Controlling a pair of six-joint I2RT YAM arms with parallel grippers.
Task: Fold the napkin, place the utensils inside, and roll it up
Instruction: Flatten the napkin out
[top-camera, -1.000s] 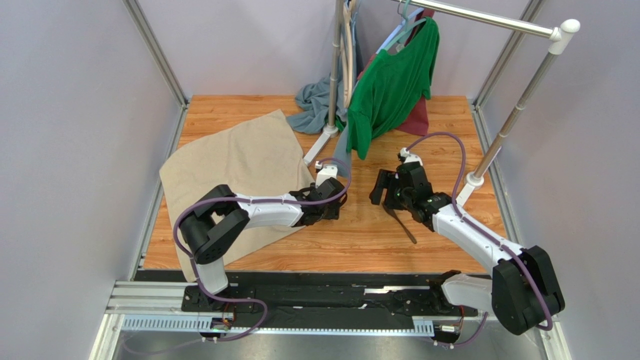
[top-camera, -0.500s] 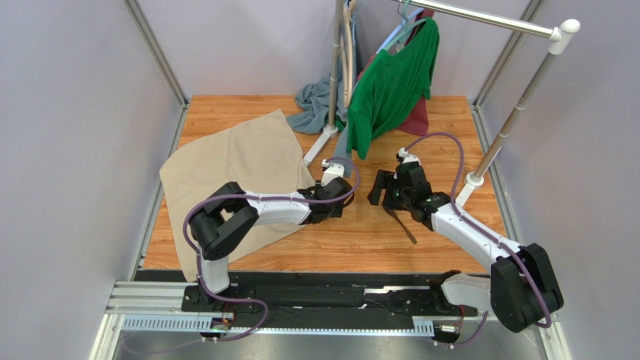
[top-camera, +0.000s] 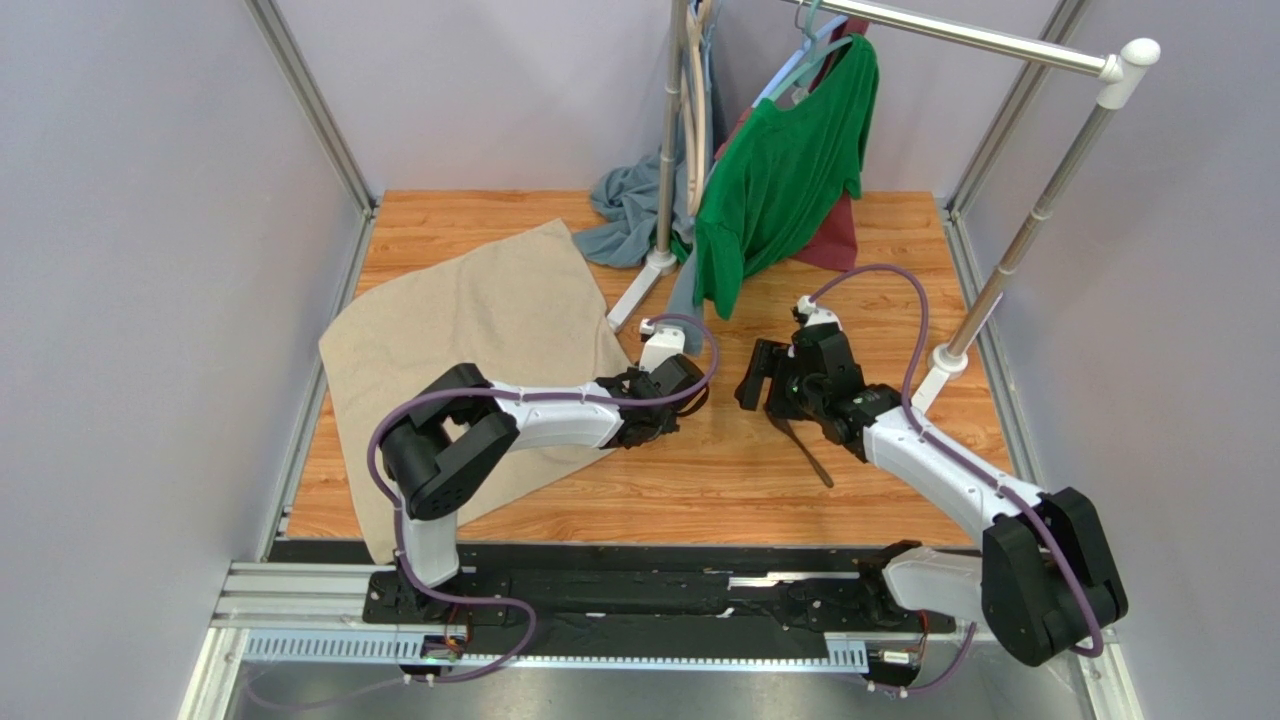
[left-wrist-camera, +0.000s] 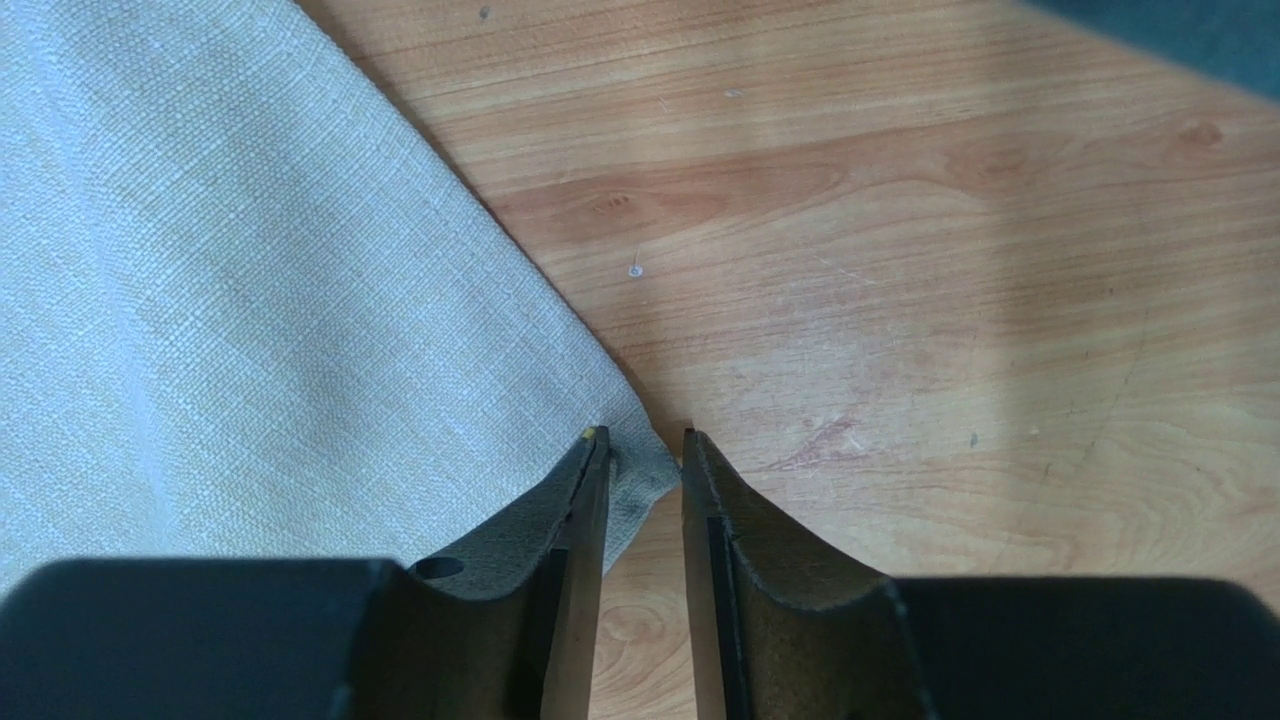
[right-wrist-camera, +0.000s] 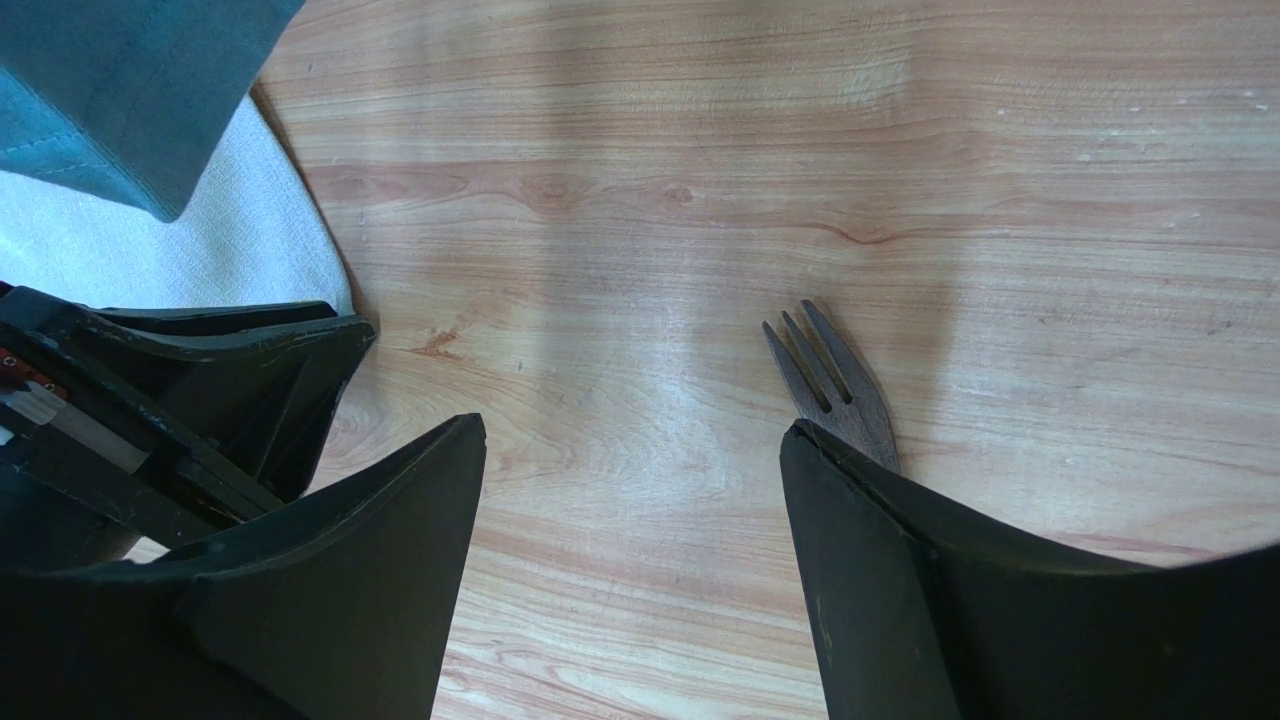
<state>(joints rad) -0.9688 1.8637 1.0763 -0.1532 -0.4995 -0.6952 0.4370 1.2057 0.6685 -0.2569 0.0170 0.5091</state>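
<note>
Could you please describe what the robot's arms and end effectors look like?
The left arm and right arm have white links, bulky black joints and a looping purple cable each. The left end effector and right end effector are black, with two flat tapering fingers; no markings are legible.

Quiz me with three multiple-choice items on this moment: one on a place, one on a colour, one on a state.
1. Where is the fork relative to the napkin?
A) lying on it
B) on bare wood, apart from it
C) rolled inside it

2. What colour is the shirt hanging on the rack?
A) green
B) yellow
C) white

3. The right gripper is:
A) open and empty
B) shut on the fork
C) shut on the napkin

Answers:
1 B: the top view shows bare wood between fork and cloth.
2 A: it is plainly green.
3 A: its fingers stand wide apart, and the fork's tines lie on the wood beside one.
</note>
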